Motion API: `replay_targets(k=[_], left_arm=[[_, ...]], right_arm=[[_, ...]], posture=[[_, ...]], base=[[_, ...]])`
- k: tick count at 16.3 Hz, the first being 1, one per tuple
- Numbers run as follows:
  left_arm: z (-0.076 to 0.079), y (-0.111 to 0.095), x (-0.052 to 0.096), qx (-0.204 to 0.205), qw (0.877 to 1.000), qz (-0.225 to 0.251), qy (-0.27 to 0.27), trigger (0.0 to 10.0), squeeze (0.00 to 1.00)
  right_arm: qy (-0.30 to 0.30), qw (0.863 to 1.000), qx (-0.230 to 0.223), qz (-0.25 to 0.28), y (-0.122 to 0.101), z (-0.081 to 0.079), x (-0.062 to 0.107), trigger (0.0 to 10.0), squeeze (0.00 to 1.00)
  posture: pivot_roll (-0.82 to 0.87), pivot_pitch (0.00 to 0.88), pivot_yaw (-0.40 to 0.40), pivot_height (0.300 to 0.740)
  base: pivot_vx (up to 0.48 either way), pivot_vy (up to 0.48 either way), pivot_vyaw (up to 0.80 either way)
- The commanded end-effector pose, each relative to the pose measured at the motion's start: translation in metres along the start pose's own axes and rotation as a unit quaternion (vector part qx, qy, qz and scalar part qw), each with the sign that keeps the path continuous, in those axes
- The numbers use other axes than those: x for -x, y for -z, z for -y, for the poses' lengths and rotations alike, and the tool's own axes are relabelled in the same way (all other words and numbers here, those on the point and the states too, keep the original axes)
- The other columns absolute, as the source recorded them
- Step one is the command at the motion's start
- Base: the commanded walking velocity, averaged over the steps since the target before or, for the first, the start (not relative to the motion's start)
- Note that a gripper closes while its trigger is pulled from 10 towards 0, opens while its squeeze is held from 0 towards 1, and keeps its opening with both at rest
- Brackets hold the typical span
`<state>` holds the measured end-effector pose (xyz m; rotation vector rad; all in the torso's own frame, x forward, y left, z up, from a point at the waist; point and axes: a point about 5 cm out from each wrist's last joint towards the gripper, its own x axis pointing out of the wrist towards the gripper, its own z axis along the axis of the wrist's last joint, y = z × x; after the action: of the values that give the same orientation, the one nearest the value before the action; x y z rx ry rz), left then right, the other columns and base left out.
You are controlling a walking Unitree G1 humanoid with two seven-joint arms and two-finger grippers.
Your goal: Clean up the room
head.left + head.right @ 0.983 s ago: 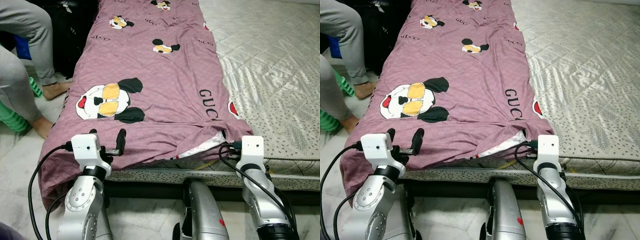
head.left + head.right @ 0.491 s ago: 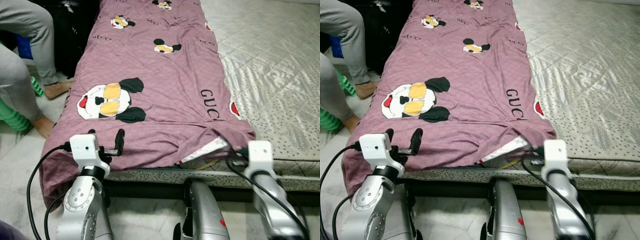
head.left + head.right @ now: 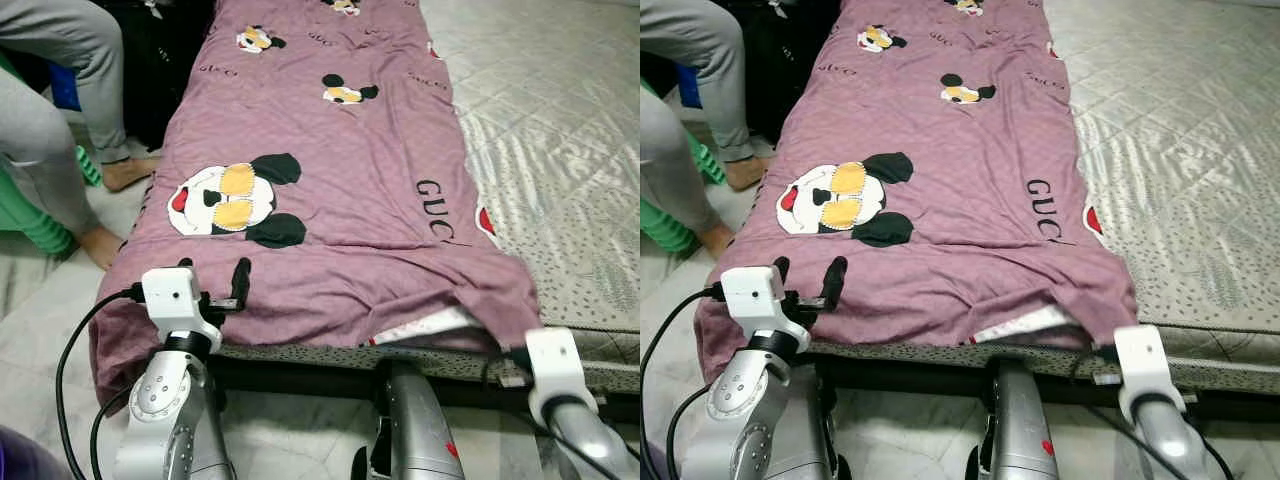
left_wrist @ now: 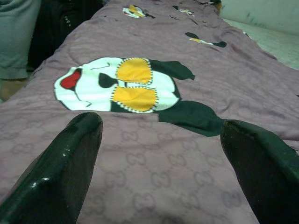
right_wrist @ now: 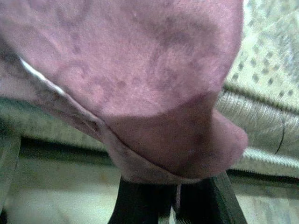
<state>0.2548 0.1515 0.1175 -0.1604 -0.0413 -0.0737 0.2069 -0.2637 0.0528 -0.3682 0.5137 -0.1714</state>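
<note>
**We hold a mauve blanket by its near corner at the foot of the bed**

Nearest to us, our right gripper (image 5: 175, 198) sits at the bed's near edge, its two black fingers pressed together on the corner of the blanket (image 3: 340, 190); the pinched cloth bulges over the fingertips and hangs down past the mattress edge. Beside that corner the blanket's white underside shows in a fold. Our left gripper (image 3: 212, 280) rests on the near hem at the other side, its fingers (image 4: 70, 163) spread wide apart with the cloth lying flat between them, gripping nothing.

The blanket runs lengthwise away from us along the left part of the bed, its left edge drooping over the side toward the floor. It is printed with cartoon mouse heads (image 3: 232, 200) in yellow sunglasses and dark lettering. To its right, the quilted pale mattress (image 3: 560, 150) lies bare.

Farther off on the left, a person in grey trousers sits with bare feet on the tiled floor (image 3: 40, 300) beside the bed, next to something green (image 3: 25, 215).
</note>
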Motion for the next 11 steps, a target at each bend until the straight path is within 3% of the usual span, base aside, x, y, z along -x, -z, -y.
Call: replay_targets(k=[1, 2, 3, 7, 10, 11], left_arm=[[0.001, 0.004, -0.001, -0.002, 1.000, -0.008, 0.000, 10.0, 0.00], [0.001, 0.004, -0.001, -0.002, 1.000, -0.009, 0.001, 10.0, 0.00], [0.001, 0.004, -0.001, -0.002, 1.000, -0.011, 0.001, 10.0, 0.00], [-0.001, 0.008, -0.001, -0.006, 1.000, -0.023, 0.000, 10.0, 0.00], [-0.001, 0.008, -0.002, -0.006, 1.000, -0.023, 0.003, 10.0, 0.00], [0.000, 0.008, -0.003, -0.006, 1.000, -0.023, 0.004, 10.0, 0.00]], right_arm=[[0.023, 0.998, 0.018, -0.060, 0.026, 0.016, 0.006, 9.6, 0.00], [0.022, 0.997, 0.023, -0.066, 0.030, 0.017, 0.007, 10.0, 0.72], [0.026, 0.997, 0.031, -0.068, 0.032, 0.019, 0.007, 10.0, 1.00], [0.078, 0.992, 0.054, -0.078, 0.036, 0.044, 0.008, 10.0, 1.00], [0.123, 0.990, 0.071, -0.013, 0.007, 0.077, 0.004, 10.0, 1.00], [0.126, 0.990, 0.064, 0.016, -0.006, 0.078, 0.002, 10.0, 1.00]], posture=[[-0.02, 0.149, -0.060, 0.501], [-0.02, 0.150, -0.059, 0.501], [-0.02, 0.149, -0.059, 0.501], [-0.03, 0.150, -0.054, 0.501], [-0.05, 0.148, -0.052, 0.501], [-0.05, 0.147, -0.049, 0.501]], base=[[0.000, 0.000, 0.00], [0.000, 0.000, 0.00], [0.000, 0.000, 0.00], [0.000, 0.000, 0.00], [0.000, 0.000, 0.00], [0.000, 0.000, 0.00]])
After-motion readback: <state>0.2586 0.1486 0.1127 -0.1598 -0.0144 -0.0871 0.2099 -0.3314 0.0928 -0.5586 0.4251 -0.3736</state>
